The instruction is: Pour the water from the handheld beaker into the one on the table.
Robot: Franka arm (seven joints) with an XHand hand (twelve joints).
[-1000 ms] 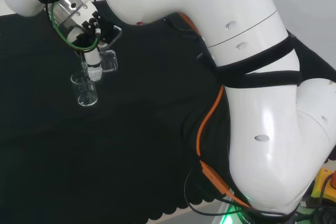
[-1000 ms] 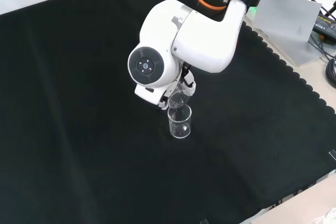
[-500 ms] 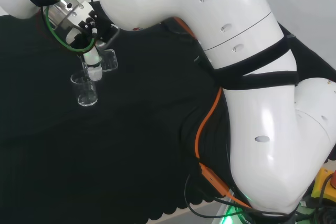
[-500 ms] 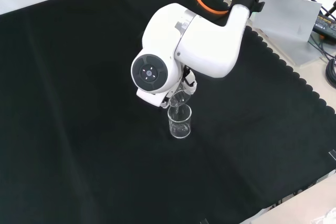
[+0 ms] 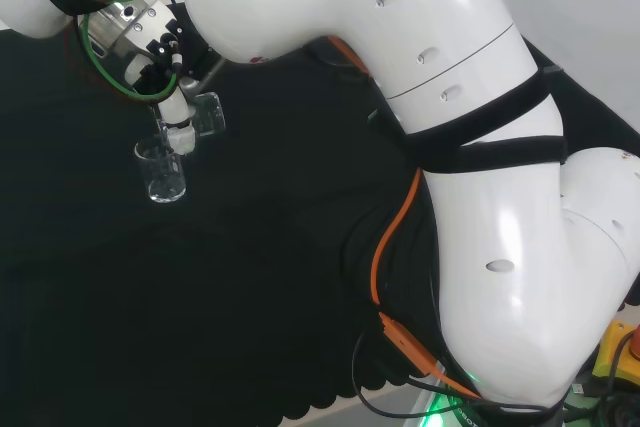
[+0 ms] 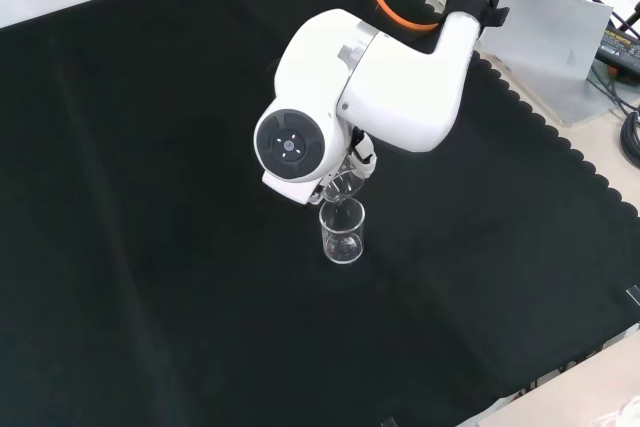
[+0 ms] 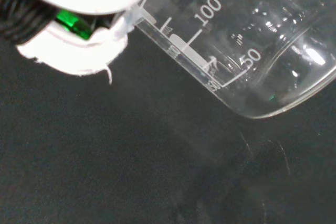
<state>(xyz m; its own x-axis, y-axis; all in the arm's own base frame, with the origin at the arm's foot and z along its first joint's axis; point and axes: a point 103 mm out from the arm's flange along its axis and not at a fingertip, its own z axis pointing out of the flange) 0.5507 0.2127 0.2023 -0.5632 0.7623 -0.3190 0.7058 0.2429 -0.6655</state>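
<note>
In the wrist view, closest of all, the handheld beaker [image 7: 247, 51] lies tilted far over, its printed scale and rounded base plain against the black cloth, while its mouth is cut off by the picture's edge; whether any water remains inside cannot be made out through the clear glass. A blurred white part of the robot hand [image 7: 79, 51] touches the beaker's wall beside the scale, with a small green light next to it. In the head view the robot hand [image 5: 176, 117] shows as a white fingertip and dark parts half buried under the arm's big white links and a looped green cable [image 5: 110, 82]; the handheld beaker [image 5: 205, 115] is held at that fingertip, clamped by it as far as can be seen, though how the other fingers wrap it is hidden. Just below the robot hand stands the beaker on the table [image 5: 162, 170], upright on the surface [image 5: 250, 297], its rim touching or nearly under the tipped glass; its fill level is hard to read. In the front view the round grey cap [image 6: 290, 146] of the white link covers most of the robot hand, the handheld beaker [image 6: 343, 186] peeks out beneath, and the beaker on the table [image 6: 343, 234] stands right under it.
</note>
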